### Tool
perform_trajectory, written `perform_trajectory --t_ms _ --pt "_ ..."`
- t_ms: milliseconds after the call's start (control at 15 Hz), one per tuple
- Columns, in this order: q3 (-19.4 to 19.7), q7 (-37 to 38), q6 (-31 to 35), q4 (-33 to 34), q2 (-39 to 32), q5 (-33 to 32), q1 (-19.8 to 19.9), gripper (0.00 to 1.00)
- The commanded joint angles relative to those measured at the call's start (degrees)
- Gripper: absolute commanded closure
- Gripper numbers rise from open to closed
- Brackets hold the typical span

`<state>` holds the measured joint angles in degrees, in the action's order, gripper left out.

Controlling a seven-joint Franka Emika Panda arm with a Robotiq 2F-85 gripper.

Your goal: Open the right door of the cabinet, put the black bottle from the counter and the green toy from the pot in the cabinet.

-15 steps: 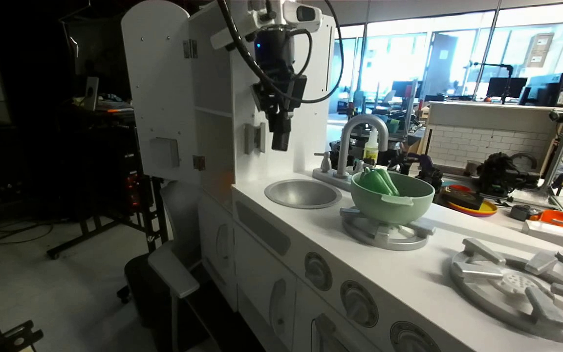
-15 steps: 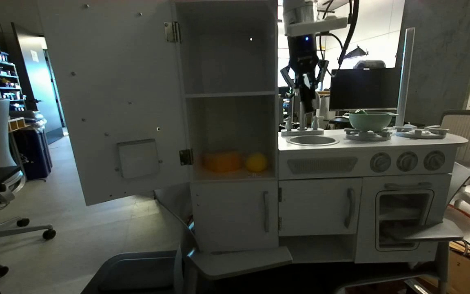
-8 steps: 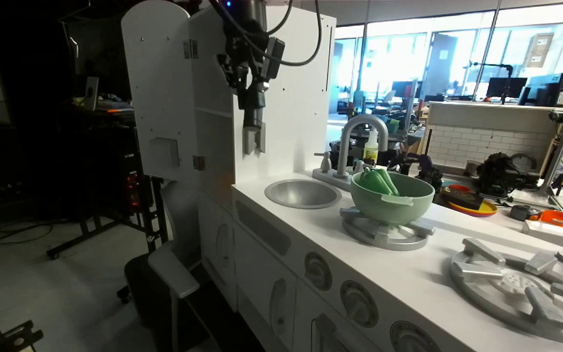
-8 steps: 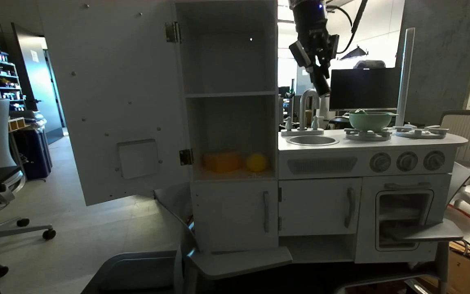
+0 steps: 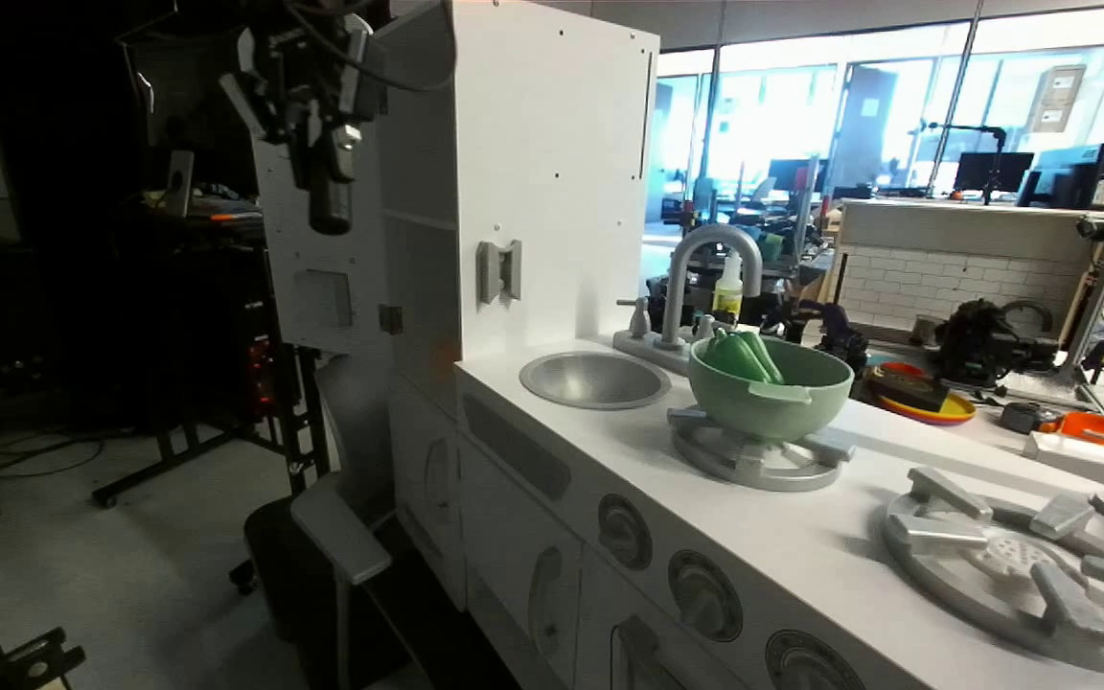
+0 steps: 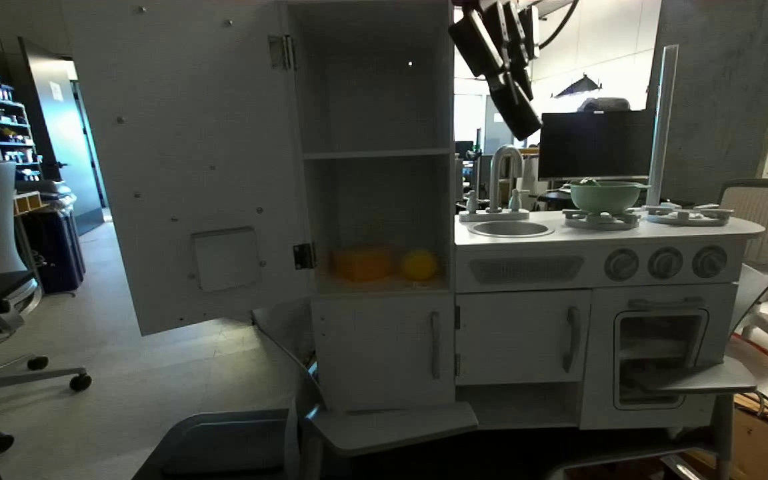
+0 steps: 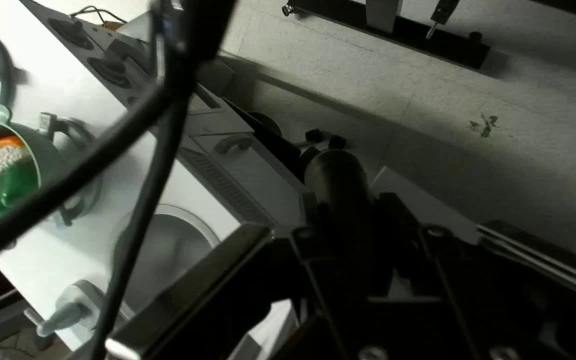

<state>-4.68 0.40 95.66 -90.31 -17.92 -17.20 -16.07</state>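
The black bottle (image 6: 515, 110) hangs in the air, tilted, with my gripper (image 7: 350, 202) shut on it. Its rounded end (image 7: 335, 172) sticks out past both fingers in the wrist view. In an exterior view the gripper (image 5: 324, 158) appears in front of the open right door (image 5: 308, 249), left of the cabinet's side wall. That door (image 6: 191, 160) is swung wide to the left, baring the cabinet (image 6: 371, 100) and its two compartments. On the counter (image 5: 859, 508) stands the pale green pot (image 5: 768, 407). The green toy (image 5: 742, 356) lies inside it, and also shows in the wrist view.
An orange object (image 6: 363, 264) and a yellow ball (image 6: 419, 265) sit in the cabinet's lower compartment under the shelf (image 6: 376, 154). An orange-and-white item (image 7: 5, 155) shares the pot. The faucet (image 5: 717, 235) rises behind the sink (image 5: 595, 379). A grey handle (image 5: 499, 271) juts from the cabinet's side.
Still holding the bottle, my gripper has moved from above the sink, past the cabinet's side wall, out to the front of the cabinet. The door, pot and green toy stay put.
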Motion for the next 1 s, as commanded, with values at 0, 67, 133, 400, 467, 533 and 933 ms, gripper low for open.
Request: perform_trajectory --t_ms 0,67,133,400,467,533,933 --pt "-3.51 5.98 2.82 -4.86 5.34 -2.5 -2.15 0.9" --pt "-4.01 9.19 4.31 -4.52 5.76 -3.45 -2.76 0.9" --pt "-4.26 11.15 5.59 -3.84 5.68 -4.48 -2.97 0.9" --pt "-3.94 20.73 11.38 2.47 2.33 -8.5 -3.43 0.9" --pt "-3.41 22.92 13.61 3.69 0.96 -9.95 -3.35 0.9" --pt "-2.86 25.05 15.59 5.26 -0.66 -11.3 -3.43 0.9" --pt "1.51 35.54 24.5 15.3 -12.88 -21.03 -7.08 0.9"
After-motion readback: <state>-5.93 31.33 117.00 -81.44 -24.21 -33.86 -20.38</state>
